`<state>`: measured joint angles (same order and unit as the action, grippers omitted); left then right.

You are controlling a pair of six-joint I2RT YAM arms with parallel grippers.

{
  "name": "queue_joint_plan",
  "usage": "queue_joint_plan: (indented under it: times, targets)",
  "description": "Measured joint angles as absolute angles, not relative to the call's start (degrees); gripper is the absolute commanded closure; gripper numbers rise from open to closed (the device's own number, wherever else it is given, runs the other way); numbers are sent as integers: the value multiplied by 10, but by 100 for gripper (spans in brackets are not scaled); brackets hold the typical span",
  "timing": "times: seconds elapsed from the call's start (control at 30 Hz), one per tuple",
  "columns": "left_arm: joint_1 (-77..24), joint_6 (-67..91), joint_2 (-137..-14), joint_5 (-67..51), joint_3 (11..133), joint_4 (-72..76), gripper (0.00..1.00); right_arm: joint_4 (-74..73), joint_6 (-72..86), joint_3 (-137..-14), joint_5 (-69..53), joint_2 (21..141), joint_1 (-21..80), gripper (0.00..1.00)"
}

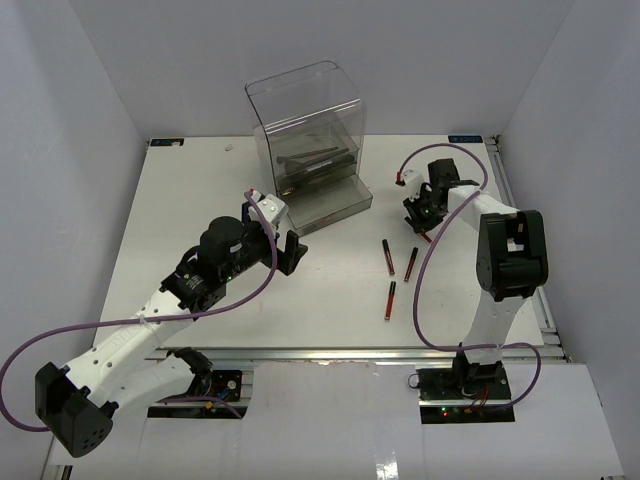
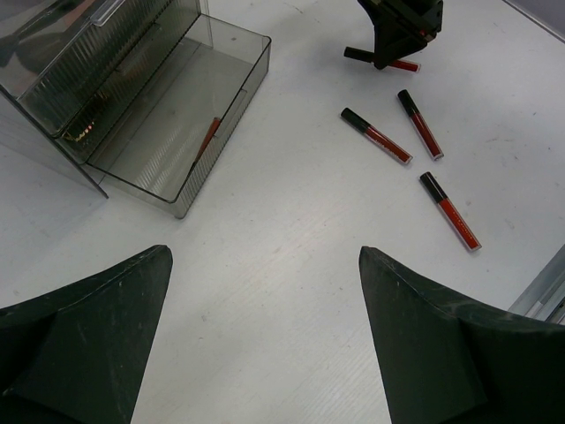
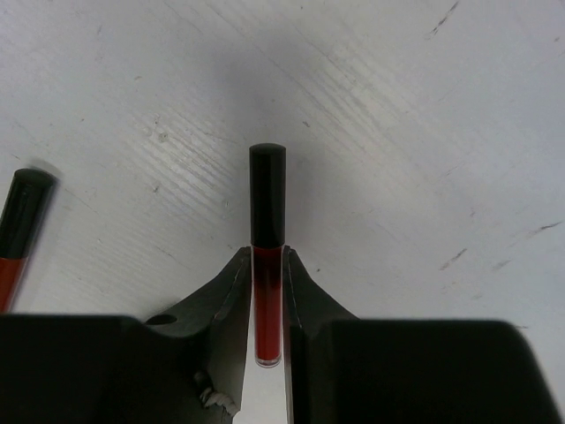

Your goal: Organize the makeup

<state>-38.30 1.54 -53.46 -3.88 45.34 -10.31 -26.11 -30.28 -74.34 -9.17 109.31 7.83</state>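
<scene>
Right tool (image 3: 267,265) sits closest to its wrist lens, fingers pressed onto a tube (image 3: 267,199). They pinch the red barrel, and the black cap sticks out past the tips. The desk (image 3: 424,132) is just beneath; we cannot tell whether the tube is lifted clear or touching.

Left tool (image 2: 265,254) is spread wide and holds nothing. It hangs over bare desk by the tray's near left corner, left of three loose tubes (image 1: 386,256), which lie near mid-desk, close together but apart.

The box is at far centre, left of the right tool. Its low tray (image 2: 177,132) stands open toward the near side, with a stowed tube (image 2: 208,139) lying inside. There are dark items (image 1: 310,160) on the level above, too dim for us to name.

We read the step as carrying the pinched tube left into the tray.

Notes for doing it well:
- The grip is on the barrel with the cap end overhanging, so we expect it may swivel. Keep the squeeze firm and move slowly.
- Rise straight up before travelling, to clear the loose tubes.
- Turn the wrist so the tube runs along the tray's length, beside the stowed tube rather than across it.
- Go low inside the walls before letting go, since a round tube dropped from height will likely roll or bounce.
- The left tool hangs near the tray front, so come in from the right side.
</scene>
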Motion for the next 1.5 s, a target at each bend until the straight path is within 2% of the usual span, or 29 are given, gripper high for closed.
queue_joint_plan:
  times: [0.2, 0.37, 0.57, 0.6, 0.73, 0.83, 1.0, 1.27, 1.5]
  targets:
    - [-383, 15, -536, -38, 453, -103, 2, -263, -420, -779, -75, 1055, 137, 92]
    - [-383, 15, -537, -33, 453, -103, 2, -198, -586, -763, -13, 993, 279, 92]
    - [-380, 12, -538, -22, 453, -103, 2, -165, -722, -802, 39, 1029, 378, 92]
    - [-379, 11, -538, -21, 453, -103, 2, -161, -738, -827, 49, 1053, 383, 91]
    - [-376, 9, -538, -17, 453, -102, 2, -145, -777, -891, 80, 1136, 391, 65]
    - [-375, 9, -538, -15, 451, -102, 2, -149, -784, -905, 90, 1174, 392, 55]
    - [-374, 8, -538, -15, 446, -103, 2, -151, -780, -913, 92, 1195, 392, 48]
    - [-372, 8, -538, -26, 446, -102, 2, -150, -733, -890, 87, 1163, 389, 50]
    - [-372, 43, -537, -86, 442, -76, 2, -158, -514, -797, 3, 988, 330, 52]
